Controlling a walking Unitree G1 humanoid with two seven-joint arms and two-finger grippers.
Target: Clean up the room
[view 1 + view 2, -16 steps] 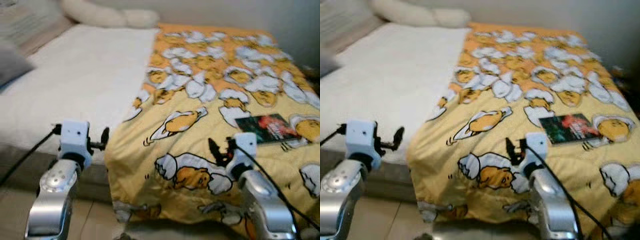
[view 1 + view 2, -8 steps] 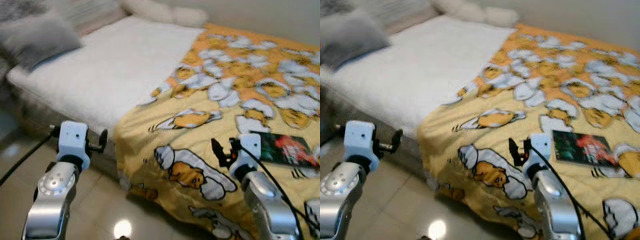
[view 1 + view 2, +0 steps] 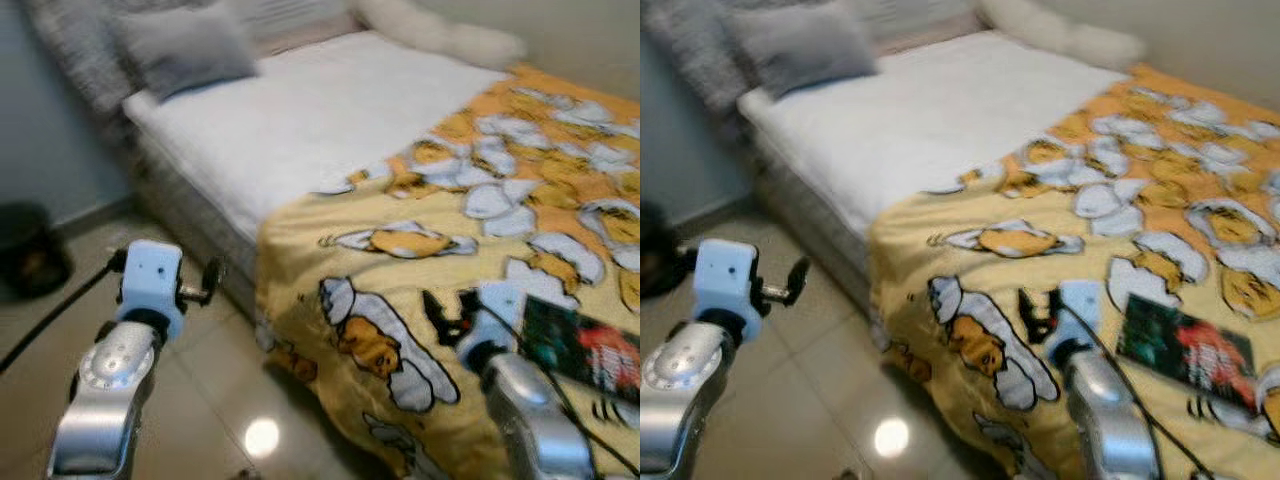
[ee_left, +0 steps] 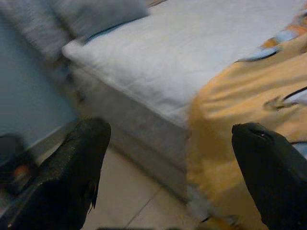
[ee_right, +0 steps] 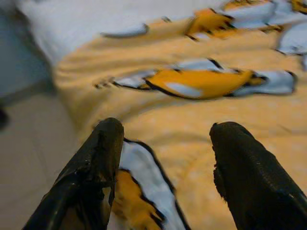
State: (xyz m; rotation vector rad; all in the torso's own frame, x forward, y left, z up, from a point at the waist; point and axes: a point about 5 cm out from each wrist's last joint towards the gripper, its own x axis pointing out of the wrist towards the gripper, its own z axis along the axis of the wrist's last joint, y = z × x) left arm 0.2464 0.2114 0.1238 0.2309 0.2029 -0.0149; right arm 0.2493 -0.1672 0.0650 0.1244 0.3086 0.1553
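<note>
Little looks done yet: your left gripper (image 3: 207, 283) hangs over the floor (image 3: 200, 400) off the bed's (image 3: 300, 130) foot corner, fingers apart and empty. Your right gripper (image 3: 1038, 312), fingers apart too, hovers over the yellow blanket (image 3: 450, 250) near the foot edge, and the book (image 3: 1185, 352) just beside it on the blanket is not yet picked up.

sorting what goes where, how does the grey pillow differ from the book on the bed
The grey pillow is soft, plain and bulky, propped at the head of the bed on the white sheet. The book is thin, flat and dark with a red picture, lying on the yellow patterned blanket near the foot. Both rest on the bed.
</note>
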